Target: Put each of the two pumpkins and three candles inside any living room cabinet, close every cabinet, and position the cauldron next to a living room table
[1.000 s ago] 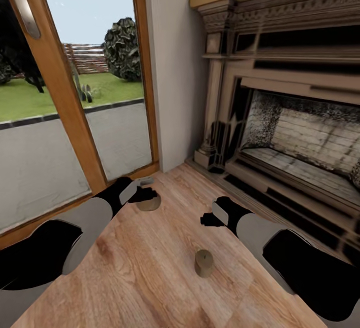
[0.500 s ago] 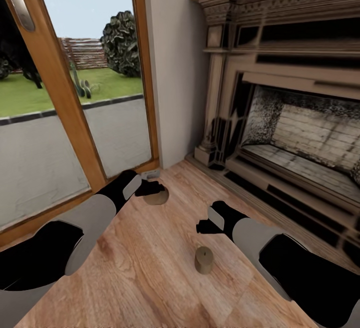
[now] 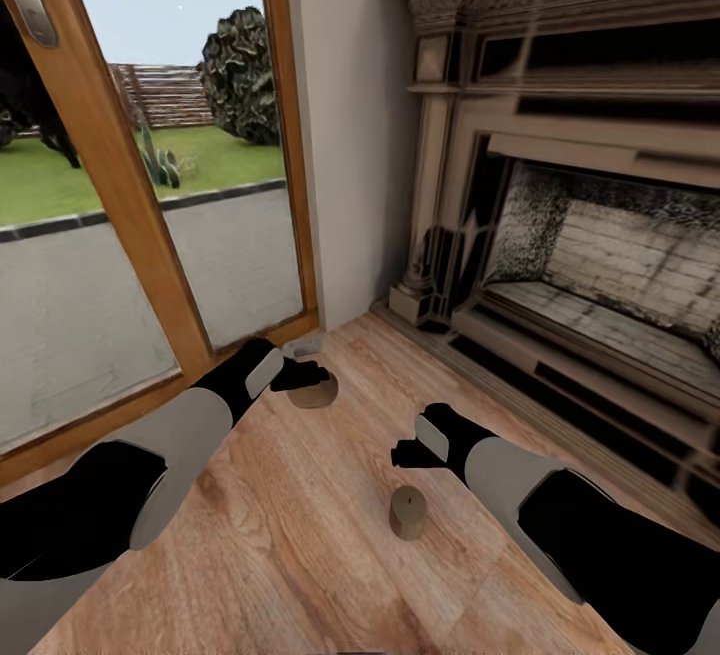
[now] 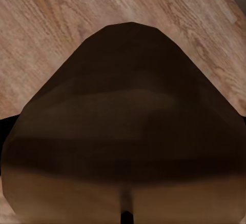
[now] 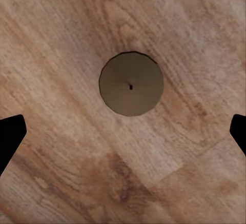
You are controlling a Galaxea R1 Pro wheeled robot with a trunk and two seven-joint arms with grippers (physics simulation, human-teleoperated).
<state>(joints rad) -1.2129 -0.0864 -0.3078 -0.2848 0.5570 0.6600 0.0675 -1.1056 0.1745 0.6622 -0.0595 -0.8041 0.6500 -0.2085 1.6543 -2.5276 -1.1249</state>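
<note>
Low in the middle of the head view a tan candle stands upright on the wooden floor, and just above it the right gripper hangs with its fingers spread wide, the candle centred between the tips in the wrist view. Farther off, left of centre, the left gripper is clamped on a second candle, which looms large in its wrist view. Beyond stand the glass door and, at right, the fireplace.
</note>
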